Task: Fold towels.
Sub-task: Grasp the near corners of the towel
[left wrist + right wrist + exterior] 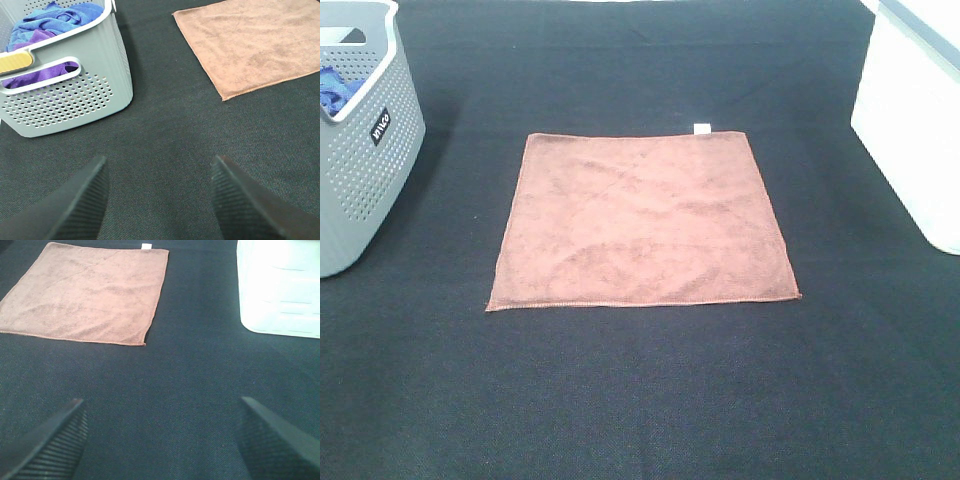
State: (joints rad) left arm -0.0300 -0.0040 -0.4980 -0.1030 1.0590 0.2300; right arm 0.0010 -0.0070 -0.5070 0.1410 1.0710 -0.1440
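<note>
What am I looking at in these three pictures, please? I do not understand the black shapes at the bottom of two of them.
This is a robot with two arms. One picture comes from a camera mounted high above the table; the other two come from cameras on the wrists. The black shapes are the fingers of the left end effector and the right end effector; both are open and hold nothing. On the dark table cover a reddish-brown towel lies flat, unfolded. In the high view, on the left stands a grey basket with blue and purple cloths; on the right, a white container.
</note>
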